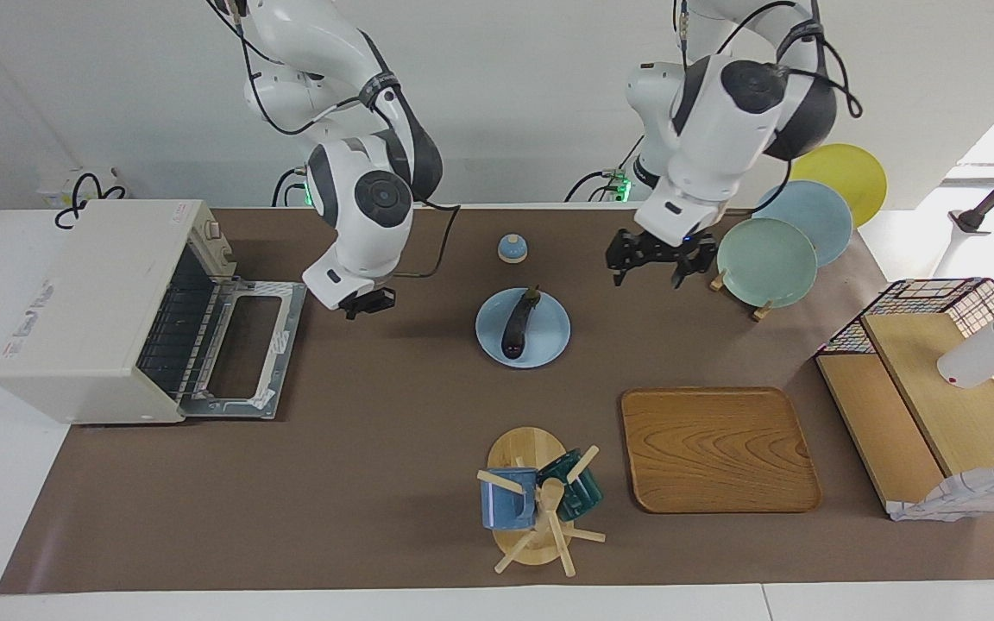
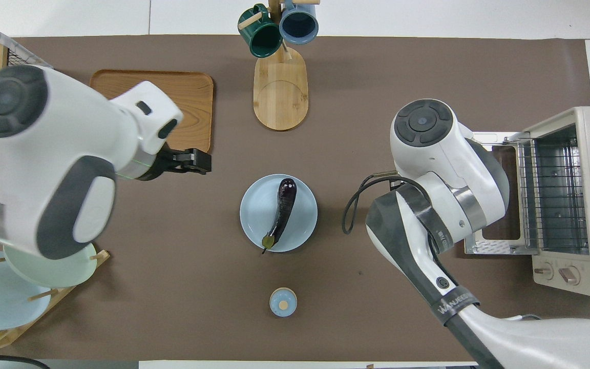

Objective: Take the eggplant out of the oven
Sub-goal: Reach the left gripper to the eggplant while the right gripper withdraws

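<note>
On a blue plate mid-table, the eggplant lies clear of the open, emptied oven; my right pincer is pressed together empty, my left pincer spread apart.

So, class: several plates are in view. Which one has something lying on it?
The light blue plate mid-table carries the eggplant. The plates in the rack stand on edge, bare.

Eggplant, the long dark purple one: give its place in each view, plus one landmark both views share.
Facing view: the glossy dark purple eggplant lies on the round light blue plate at mid-table, stem tip toward the robots.
Overhead view: the eggplant lies on that plate near the picture's centre, stem tip downward.
Shared landmark: the small blue domed bell, nearer to the robots than the plate.
</note>
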Tool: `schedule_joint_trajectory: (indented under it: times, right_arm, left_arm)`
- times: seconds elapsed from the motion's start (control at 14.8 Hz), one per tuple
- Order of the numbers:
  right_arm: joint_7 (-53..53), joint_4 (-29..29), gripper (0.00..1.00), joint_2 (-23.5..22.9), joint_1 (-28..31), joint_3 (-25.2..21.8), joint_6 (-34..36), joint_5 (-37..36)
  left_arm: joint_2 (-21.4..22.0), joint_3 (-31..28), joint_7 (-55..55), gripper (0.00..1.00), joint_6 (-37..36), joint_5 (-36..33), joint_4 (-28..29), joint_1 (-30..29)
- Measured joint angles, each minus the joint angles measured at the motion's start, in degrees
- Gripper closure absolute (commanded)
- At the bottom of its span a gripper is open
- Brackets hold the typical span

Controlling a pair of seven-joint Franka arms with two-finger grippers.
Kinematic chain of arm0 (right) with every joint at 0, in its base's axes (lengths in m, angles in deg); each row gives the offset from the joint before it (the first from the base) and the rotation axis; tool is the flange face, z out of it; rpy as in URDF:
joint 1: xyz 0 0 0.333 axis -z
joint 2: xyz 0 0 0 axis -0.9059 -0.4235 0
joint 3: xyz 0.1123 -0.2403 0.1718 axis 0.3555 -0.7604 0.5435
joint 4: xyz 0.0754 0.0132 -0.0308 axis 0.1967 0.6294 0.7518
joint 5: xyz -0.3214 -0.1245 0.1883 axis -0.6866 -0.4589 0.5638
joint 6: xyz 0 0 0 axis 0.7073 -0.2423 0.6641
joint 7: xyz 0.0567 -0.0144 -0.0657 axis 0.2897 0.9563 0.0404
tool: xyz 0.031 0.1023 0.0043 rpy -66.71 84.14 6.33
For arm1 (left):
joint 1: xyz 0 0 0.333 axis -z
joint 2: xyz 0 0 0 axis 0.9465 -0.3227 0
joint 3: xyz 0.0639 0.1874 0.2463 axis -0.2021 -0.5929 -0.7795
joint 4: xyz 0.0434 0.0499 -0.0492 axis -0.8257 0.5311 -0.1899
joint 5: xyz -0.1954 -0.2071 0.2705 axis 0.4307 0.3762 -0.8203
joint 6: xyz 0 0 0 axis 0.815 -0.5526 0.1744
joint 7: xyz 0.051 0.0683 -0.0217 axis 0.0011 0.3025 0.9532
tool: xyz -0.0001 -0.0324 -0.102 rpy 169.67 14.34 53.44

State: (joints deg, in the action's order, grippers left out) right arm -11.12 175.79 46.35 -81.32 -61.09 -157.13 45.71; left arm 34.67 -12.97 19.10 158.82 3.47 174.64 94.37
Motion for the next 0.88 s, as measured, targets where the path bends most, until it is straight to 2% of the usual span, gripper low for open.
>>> schedule_joint_trajectory:
  times: [0.2, 0.4, 0.88]
  right_arm:
    - [-3.0, 6.76, 1.0, 1.82, 4.71, -0.02, -7.36, -0.02]
    - [-5.53, 10.48, 1.0, 2.75, 7.23, 0.0, -11.7, -0.03]
    - [-6.28, 14.92, 1.0, 3.16, 9.4, 0.26, -19.27, -0.03]
  left_arm:
    - [-2.82, 0.11, 2.09, 0.0, 11.45, 0.01, 6.52, 8.2]
    - [-4.53, 0.03, 2.14, 0.0, 20.51, 0.02, 13.01, 11.99]
    - [-12.04, -0.12, 2.88, 0.0, 28.5, 0.03, 14.19, 15.49]
